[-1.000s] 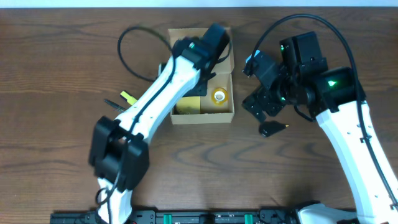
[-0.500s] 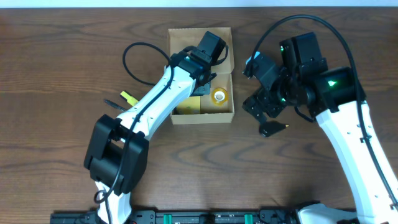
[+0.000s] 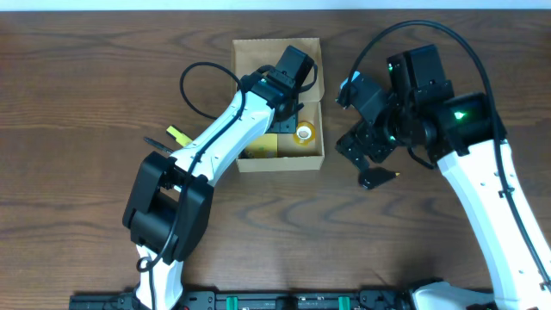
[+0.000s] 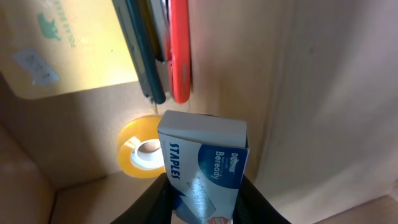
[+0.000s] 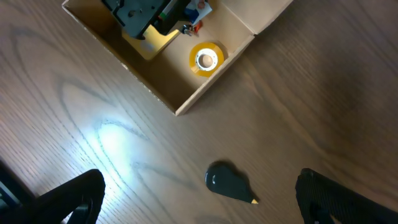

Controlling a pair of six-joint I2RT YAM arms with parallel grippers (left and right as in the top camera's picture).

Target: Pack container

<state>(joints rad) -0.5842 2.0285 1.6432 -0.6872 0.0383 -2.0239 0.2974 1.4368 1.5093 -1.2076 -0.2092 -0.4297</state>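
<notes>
- While clamped on a small blue-and-white staples box [image 4: 202, 155], the left pincer [image 4: 202, 202] hangs inside the tan cardboard container [image 3: 280, 165].
- That container sits on the brown wooden table [image 3: 86, 86].
- Nearby, the right pincer [image 5: 199, 193] is wide apart.

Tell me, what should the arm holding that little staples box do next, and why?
Probably lower the staples box a little onto the bare cardboard floor, then let go. The left gripper grips it inside the container, beside the yellow tape roll and near the red pen, so it seems ready to set down.
</notes>
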